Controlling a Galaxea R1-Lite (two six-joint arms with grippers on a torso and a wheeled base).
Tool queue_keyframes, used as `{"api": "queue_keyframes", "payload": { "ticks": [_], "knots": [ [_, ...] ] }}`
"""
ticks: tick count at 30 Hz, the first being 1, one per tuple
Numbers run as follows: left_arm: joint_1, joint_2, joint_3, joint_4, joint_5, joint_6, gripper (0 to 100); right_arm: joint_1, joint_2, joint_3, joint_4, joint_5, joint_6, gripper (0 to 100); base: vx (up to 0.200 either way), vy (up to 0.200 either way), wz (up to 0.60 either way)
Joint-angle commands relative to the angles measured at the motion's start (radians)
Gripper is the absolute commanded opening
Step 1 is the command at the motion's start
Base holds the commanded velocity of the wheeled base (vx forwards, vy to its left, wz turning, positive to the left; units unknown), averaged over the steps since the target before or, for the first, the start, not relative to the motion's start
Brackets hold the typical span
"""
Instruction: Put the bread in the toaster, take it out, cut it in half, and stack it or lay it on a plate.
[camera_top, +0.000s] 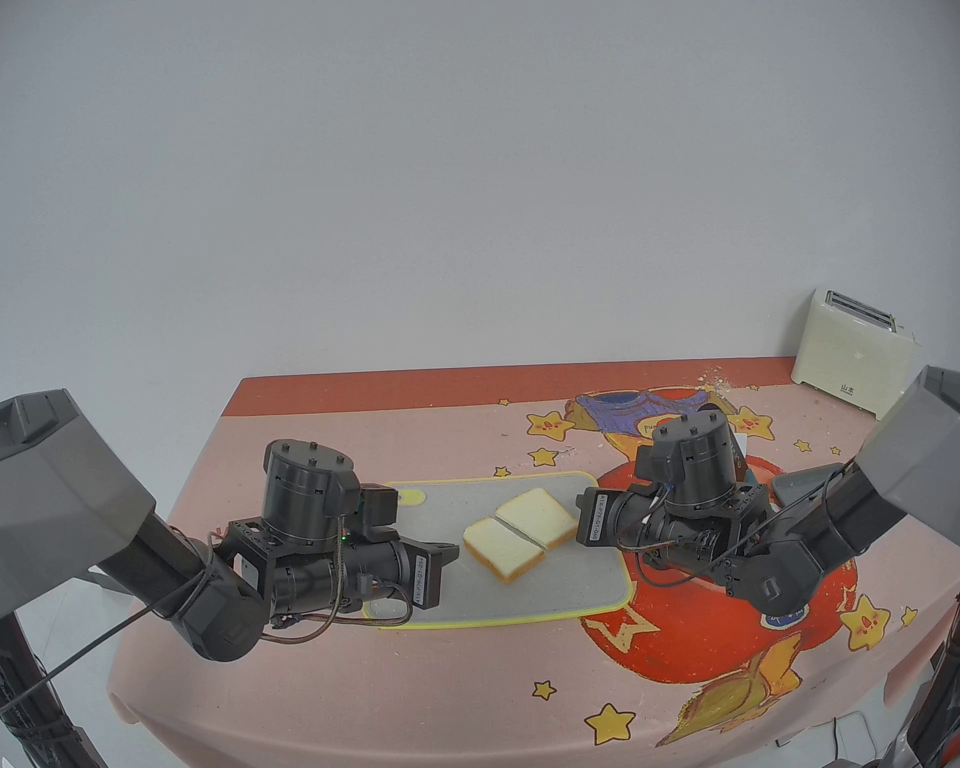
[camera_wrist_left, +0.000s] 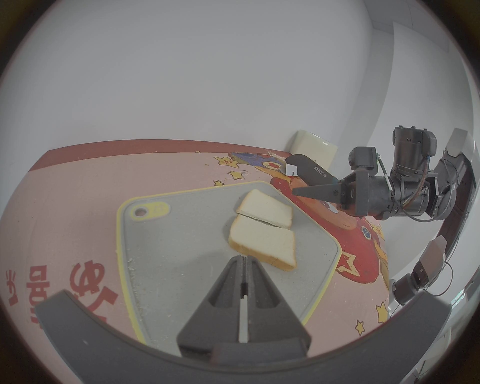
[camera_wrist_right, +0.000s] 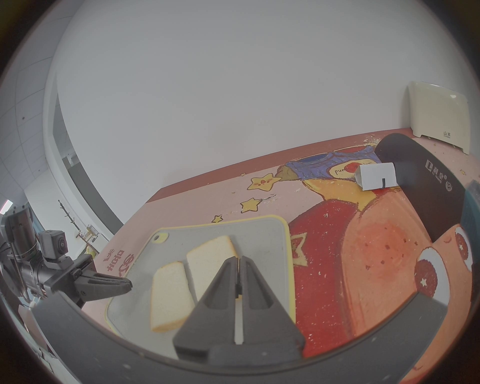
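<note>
Two white bread halves lie side by side on the grey cutting board, one toward the left and one toward the right. My left gripper is shut and empty, low over the board just left of the left half. My right gripper is shut and empty too, at the board's right edge beside the right half. A black-bladed knife lies on the table to the right of the board. The cream toaster stands at the table's back right corner.
A grey dish sits on the table behind my right arm, partly hidden. The tablecloth is pink with a red cartoon print and yellow stars. Crumbs are scattered on the board and near the toaster. The table's front edge lies close below both arms.
</note>
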Motion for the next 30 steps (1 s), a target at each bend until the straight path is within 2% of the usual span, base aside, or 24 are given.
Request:
{"api": "queue_keyframes", "payload": {
  "ticks": [1, 11, 30],
  "knots": [
    [-0.007, 0.022, -0.004, -0.001, 0.000, -0.001, 0, -0.001, 0.028, -0.018, -0.001, -0.005, 0.000, 0, 0.000, 0.000, 0.00],
    [-0.016, 0.024, -0.001, -0.001, 0.000, -0.002, 0, 0.023, 0.054, -0.046, -0.007, -0.023, 0.002, 0, 0.000, 0.000, 0.00],
    [-0.040, 0.042, -0.019, -0.002, 0.000, -0.008, 0, 0.023, 0.094, -0.058, -0.009, -0.023, 0.002, 0, 0.000, 0.000, 0.00]
  ]
}}
